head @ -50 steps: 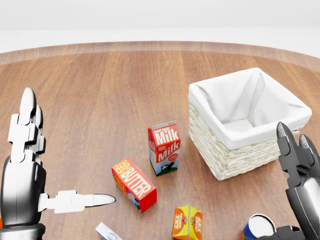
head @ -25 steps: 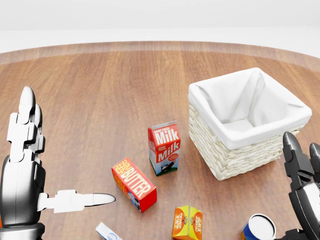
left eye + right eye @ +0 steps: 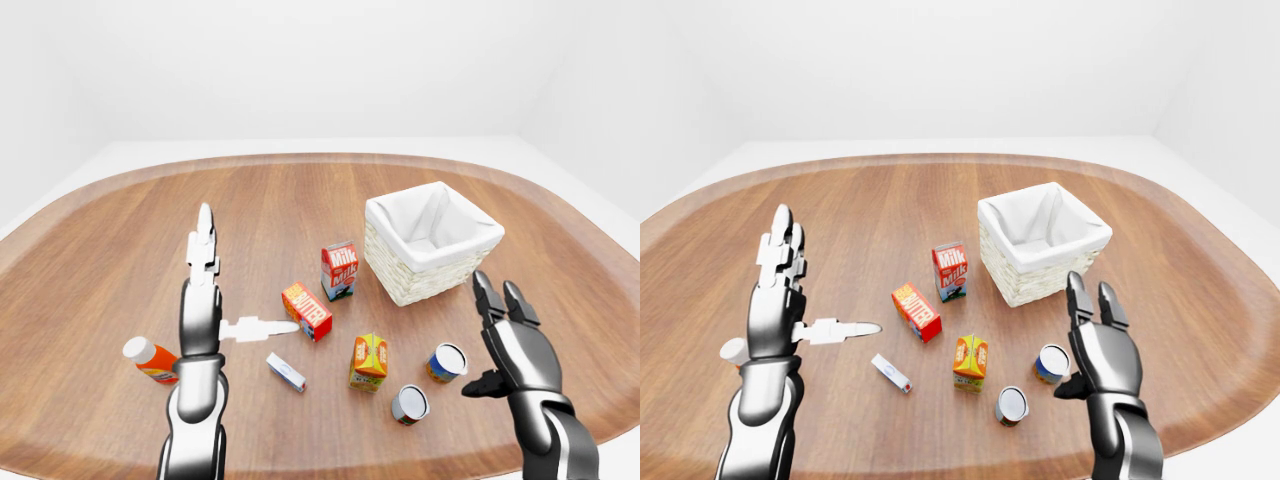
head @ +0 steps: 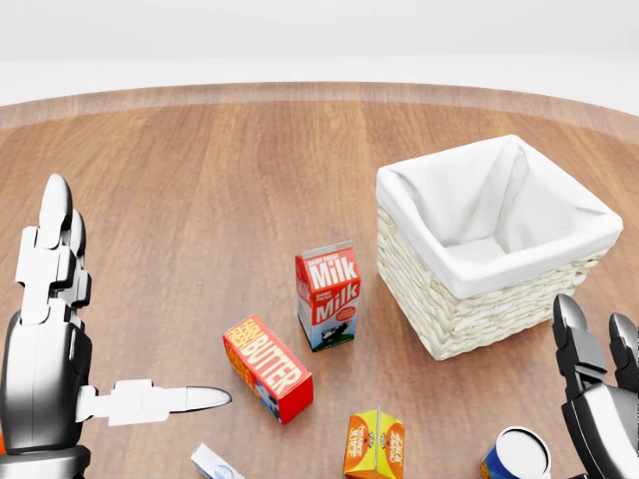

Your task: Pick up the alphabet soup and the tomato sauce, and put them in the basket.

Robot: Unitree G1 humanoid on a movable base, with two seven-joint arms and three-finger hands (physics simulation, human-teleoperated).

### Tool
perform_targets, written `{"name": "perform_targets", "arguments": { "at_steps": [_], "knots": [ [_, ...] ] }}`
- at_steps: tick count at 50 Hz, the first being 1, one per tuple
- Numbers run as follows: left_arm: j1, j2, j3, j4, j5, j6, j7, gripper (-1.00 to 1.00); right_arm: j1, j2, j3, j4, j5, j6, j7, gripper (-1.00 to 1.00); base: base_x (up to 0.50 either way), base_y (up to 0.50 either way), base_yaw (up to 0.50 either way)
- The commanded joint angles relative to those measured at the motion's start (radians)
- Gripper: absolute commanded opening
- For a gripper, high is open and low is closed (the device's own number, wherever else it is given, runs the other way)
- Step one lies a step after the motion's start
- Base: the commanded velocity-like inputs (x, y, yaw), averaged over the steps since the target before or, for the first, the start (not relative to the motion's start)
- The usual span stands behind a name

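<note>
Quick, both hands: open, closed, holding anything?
Left hand: open, fingers spread, holding nothing.
Right hand: open, holding nothing, beside the cans.

I count two round cans (image 3: 446, 362) (image 3: 409, 404) at lower right of the left-eye view, one wicker basket (image 3: 432, 240), one milk carton (image 3: 339, 270), one butter box (image 3: 307, 311), one orange juice carton (image 3: 369, 361), one small white-and-blue box (image 3: 286, 372), one bottle (image 3: 151, 360) at lower left.

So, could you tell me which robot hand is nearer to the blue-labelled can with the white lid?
The right robot hand, open just right of the blue-labelled can. The left robot hand hangs open far to its left.
</note>
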Motion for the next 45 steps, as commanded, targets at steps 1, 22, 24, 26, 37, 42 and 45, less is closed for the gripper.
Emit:
{"name": "perform_targets", "arguments": {
  "at_steps": [1,22,24,26,37,42,45],
  "knots": [
    [0.004,0.001,0.001,0.004,0.000,0.000,0.002,1.00,0.017,-0.009,0.022,0.038,-0.029,0.000,-0.031,1.00,0.00,0.00,0.00],
    [0.004,0.001,0.002,0.004,-0.001,0.000,0.000,1.00,0.003,-0.037,0.069,0.114,-0.101,0.000,-0.106,1.00,0.00,0.00,0.00],
    [0.001,0.001,0.003,0.008,-0.002,0.000,0.001,1.00,-0.001,-0.043,0.072,0.127,-0.110,0.000,-0.115,1.00,0.00,0.00,0.00],
    [-0.002,0.001,0.003,0.010,-0.002,0.000,0.001,1.00,-0.002,-0.046,0.075,0.135,-0.114,0.000,-0.123,1.00,0.00,0.00,0.00],
    [-0.002,0.001,0.003,0.005,-0.001,0.000,-0.001,1.00,-0.022,-0.075,0.086,0.181,-0.163,0.000,-0.169,1.00,0.00,0.00,0.00],
    [-0.003,0.001,0.003,0.005,-0.002,0.000,-0.001,1.00,-0.028,-0.081,0.092,0.189,-0.194,0.000,-0.195,1.00,0.00,0.00,0.00],
    [-0.003,0.001,0.003,0.005,-0.002,0.000,-0.001,1.00,-0.029,-0.084,0.099,0.195,-0.222,0.000,-0.222,1.00,0.00,0.00,0.00]
  ]
}}
